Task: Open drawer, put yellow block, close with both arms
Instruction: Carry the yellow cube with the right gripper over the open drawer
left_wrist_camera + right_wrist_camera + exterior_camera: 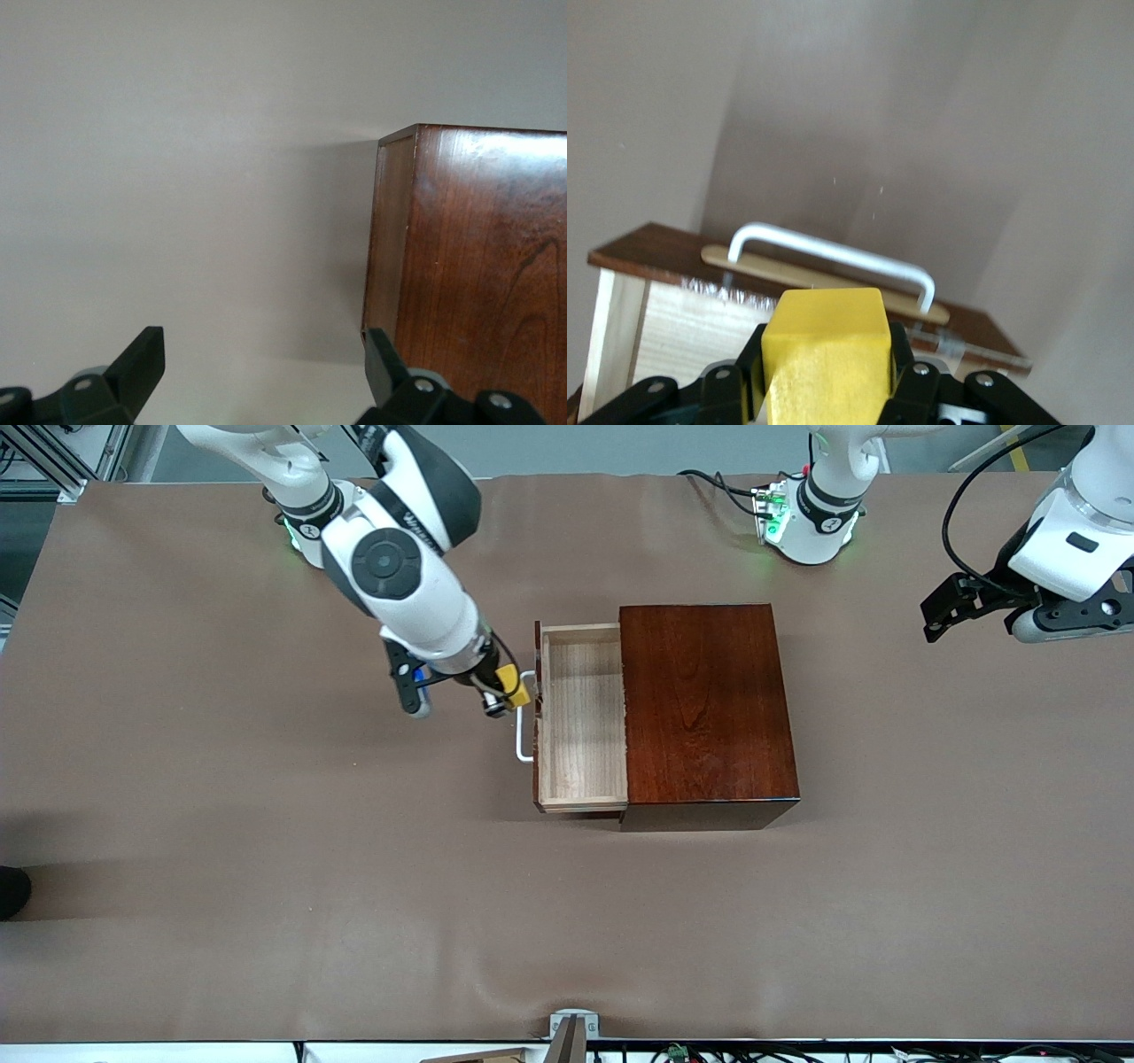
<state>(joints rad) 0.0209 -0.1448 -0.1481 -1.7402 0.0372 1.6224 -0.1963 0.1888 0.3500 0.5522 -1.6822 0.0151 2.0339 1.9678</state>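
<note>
Already the drawer (580,717) is open; my right gripper (512,691) clamps the yellow block (514,686) above its handle (524,731), the left gripper (266,376) waits spread beside the box (704,708); dropping and closing remain.

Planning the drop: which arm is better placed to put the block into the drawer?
Right. Its claw holds the block over the open drawer's handle; the left claw waits open beside the box.

A brown mat covers the worktop (266,850) from end to end, with faint wrinkles along the edge nearest the front camera. A small grey metal bracket (573,1026) sits at the middle of that edge. Black cables (718,485) trail over the worktop's edge farthest from the camera. A dark rounded object (12,891) shows at the front view's left edge.
</note>
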